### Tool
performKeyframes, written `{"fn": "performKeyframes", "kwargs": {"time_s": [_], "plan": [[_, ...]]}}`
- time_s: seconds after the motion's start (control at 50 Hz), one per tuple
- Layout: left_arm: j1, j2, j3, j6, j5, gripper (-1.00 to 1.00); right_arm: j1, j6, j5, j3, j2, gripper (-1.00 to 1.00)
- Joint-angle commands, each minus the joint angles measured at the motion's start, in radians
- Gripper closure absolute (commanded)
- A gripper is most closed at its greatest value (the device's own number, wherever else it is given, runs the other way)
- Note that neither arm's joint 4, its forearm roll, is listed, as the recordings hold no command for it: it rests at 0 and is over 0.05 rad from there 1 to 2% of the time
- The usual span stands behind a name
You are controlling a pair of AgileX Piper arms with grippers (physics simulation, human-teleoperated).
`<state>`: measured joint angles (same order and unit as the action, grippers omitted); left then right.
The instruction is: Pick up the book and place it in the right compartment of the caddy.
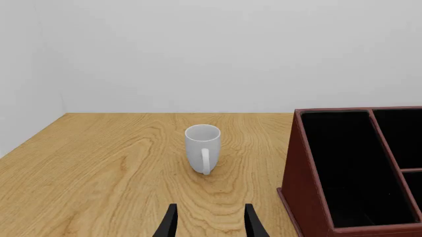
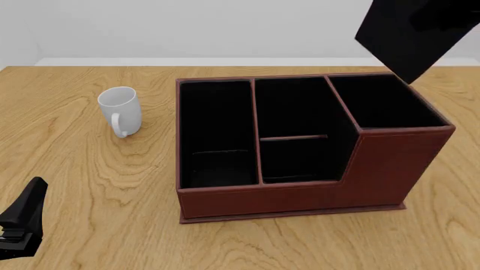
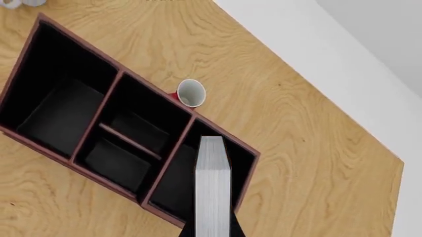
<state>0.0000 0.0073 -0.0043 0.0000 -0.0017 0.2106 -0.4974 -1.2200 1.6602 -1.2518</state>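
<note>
The black book point(image 2: 408, 34) hangs tilted in the air over the back right corner of the reddish-brown caddy point(image 2: 300, 194). In the right wrist view its white page edges point(image 3: 212, 187) point down at the right compartment point(image 3: 173, 183), with my right gripper point(image 3: 211, 232) shut on the book. The tall right compartment point(image 2: 386, 104) holds nothing. Only the fingertips of my right gripper show in the front view. My left gripper point(image 1: 211, 224) is open and holds nothing, low over the table at the front left point(image 2: 22, 222).
A white mug point(image 2: 120, 109) stands upright left of the caddy, straight ahead of my left gripper point(image 1: 202, 148). A small cup with a reddish side point(image 3: 190, 93) stands close behind the caddy. The table's far edge meets a pale wall.
</note>
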Motion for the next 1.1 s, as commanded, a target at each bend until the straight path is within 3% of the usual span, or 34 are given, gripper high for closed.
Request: {"fn": "performKeyframes", "kwargs": {"time_s": [0.02, 0.42, 1.1], "plan": [[0.0, 0.0, 0.0, 0.0, 0.0, -1.0, 0.007, 0.058, 0.0, 0.018, -0.012, 1.0], [0.0, 0.0, 0.0, 0.0, 0.0, -1.0, -0.003, 0.109, 0.0, -0.033, -0.007, 1.0], [0.0, 0.0, 0.0, 0.0, 0.0, -1.0, -0.013, 0.15, 0.0, -0.108, 0.013, 1.0]]}}
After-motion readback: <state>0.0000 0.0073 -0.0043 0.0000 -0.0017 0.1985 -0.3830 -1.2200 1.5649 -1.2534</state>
